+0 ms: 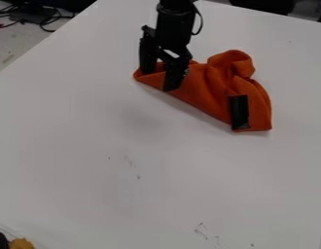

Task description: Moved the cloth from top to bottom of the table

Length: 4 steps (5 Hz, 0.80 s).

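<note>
The black gripper [158, 80] hangs down from the top edge over the left part of the orange cloth. Its two fingers stand apart, and orange fabric shows in the gap between them. The cloth [212, 90] lies bunched in the upper right part of the white table, with a raised fold at its top and a flatter corner at its lower right. A black patch is on the cloth near that corner. Whether the fingertips touch the cloth or the tabletop, I cannot tell.
The white table [131, 160] spreads below and left of the cloth, with a few small dark marks. Dark cables [43, 19] lie beyond its upper left edge. A yellow-orange object [21, 243] and a black one sit at the bottom left corner.
</note>
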### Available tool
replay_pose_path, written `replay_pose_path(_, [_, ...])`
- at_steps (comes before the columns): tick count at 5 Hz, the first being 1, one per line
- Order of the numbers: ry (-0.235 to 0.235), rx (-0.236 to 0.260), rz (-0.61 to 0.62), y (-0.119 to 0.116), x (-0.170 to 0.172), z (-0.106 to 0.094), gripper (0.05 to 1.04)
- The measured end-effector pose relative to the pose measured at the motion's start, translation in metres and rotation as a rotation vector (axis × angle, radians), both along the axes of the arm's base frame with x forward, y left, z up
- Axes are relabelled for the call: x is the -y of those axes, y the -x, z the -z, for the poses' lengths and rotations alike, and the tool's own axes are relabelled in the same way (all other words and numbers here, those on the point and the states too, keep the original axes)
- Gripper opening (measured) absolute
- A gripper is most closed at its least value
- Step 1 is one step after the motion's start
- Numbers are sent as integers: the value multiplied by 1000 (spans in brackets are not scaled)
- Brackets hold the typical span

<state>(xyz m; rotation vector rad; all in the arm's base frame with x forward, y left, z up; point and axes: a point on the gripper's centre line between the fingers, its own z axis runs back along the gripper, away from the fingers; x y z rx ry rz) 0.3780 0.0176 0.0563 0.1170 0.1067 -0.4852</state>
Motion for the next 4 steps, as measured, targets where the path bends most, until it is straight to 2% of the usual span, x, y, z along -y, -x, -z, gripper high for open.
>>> replay_pose_path(1, [17,24,82,-18,18,-3,999])
replay_pose_path(2, [85,51,107,-32,33,-1,999])
replay_pose_path(4, [190,17,30,-37,35,24,999])
